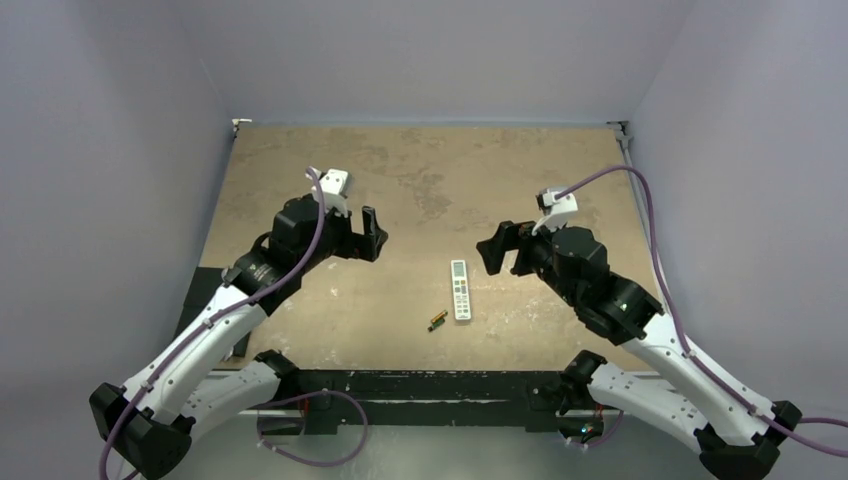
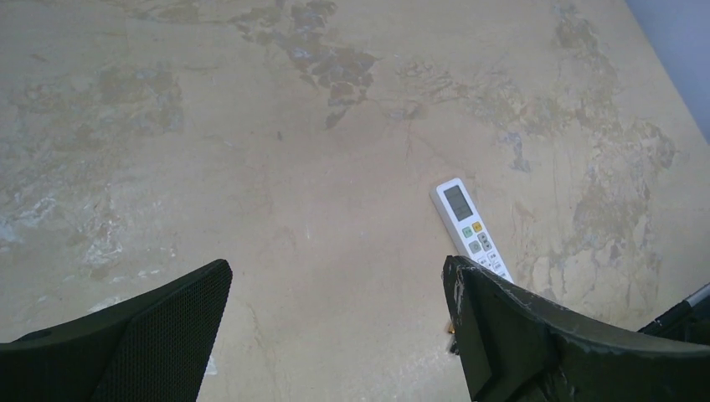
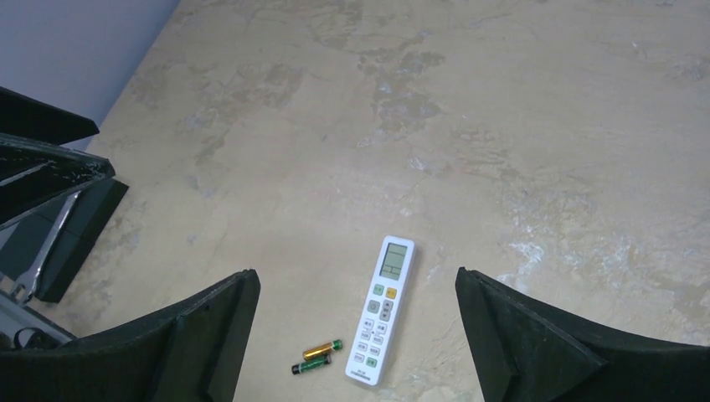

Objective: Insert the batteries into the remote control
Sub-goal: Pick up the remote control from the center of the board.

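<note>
Desk: How far along are you?

Me: Nowhere yet, by my read. The remote control (image 1: 460, 289) lies face up on the worktop (image 1: 420, 180), screen and buttons showing, close to the near edge and a little right of its middle. I can't see its back, so I can't say whether the cover is on.

Desk: And the batteries (image 3: 318, 356)?

Me: Both lie loose, side by side, just beside the remote's near end on its left, not touching it. Neither is in the remote.

Desk: Holding anything?

Me: No. My left fingers (image 2: 167, 327) are spread wide with nothing between them, hovering above the worktop to the left of the remote. My right fingers (image 3: 536, 335) are spread just the same on the other side, looking down at the remote and both batteries.

Desk: So what's left?

Me: All of it, I'd judge: turn the remote over, open the compartment, seat the 2 batteries the right way round, and close it.
</note>
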Action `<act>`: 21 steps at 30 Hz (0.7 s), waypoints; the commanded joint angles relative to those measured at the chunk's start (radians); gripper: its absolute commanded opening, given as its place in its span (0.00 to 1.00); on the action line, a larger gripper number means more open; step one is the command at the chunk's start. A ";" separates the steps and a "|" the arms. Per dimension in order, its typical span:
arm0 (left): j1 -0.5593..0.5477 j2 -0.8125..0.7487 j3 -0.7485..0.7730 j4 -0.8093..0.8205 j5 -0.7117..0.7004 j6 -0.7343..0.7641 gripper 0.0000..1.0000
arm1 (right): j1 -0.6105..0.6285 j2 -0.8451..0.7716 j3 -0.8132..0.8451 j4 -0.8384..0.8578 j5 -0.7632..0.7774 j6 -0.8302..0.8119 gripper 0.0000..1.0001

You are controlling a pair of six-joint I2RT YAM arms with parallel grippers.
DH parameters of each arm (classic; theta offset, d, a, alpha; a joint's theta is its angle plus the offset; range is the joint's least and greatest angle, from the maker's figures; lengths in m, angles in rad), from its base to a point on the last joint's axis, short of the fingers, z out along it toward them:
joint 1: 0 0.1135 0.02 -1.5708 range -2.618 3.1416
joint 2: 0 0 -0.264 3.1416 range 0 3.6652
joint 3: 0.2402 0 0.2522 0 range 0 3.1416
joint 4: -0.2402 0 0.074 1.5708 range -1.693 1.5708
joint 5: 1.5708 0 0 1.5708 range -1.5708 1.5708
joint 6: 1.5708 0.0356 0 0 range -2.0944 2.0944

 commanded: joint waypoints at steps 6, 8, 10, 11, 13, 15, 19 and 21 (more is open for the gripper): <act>0.005 -0.016 -0.024 0.023 0.078 0.026 0.99 | 0.000 -0.011 0.026 -0.036 -0.002 0.033 0.99; 0.004 -0.019 -0.027 0.024 0.084 0.022 0.99 | 0.000 -0.017 0.025 -0.050 0.005 0.028 0.99; 0.004 -0.019 -0.028 0.020 0.073 0.015 0.99 | 0.000 -0.022 0.022 -0.060 0.030 0.013 0.99; 0.004 -0.021 -0.027 0.017 0.068 0.017 0.99 | 0.000 -0.023 0.020 -0.063 0.035 0.006 0.99; 0.004 -0.028 -0.030 0.013 0.063 0.019 0.99 | 0.000 -0.015 0.024 -0.079 0.044 0.002 0.99; 0.004 -0.036 -0.031 0.013 0.063 0.019 0.99 | 0.000 -0.002 0.023 -0.090 0.053 0.001 0.99; 0.005 -0.040 -0.033 0.011 0.063 0.019 0.99 | 0.000 0.038 0.010 -0.101 0.047 0.001 0.97; 0.005 -0.042 -0.033 0.012 0.064 0.020 0.99 | 0.000 0.056 -0.004 -0.097 0.042 0.006 0.96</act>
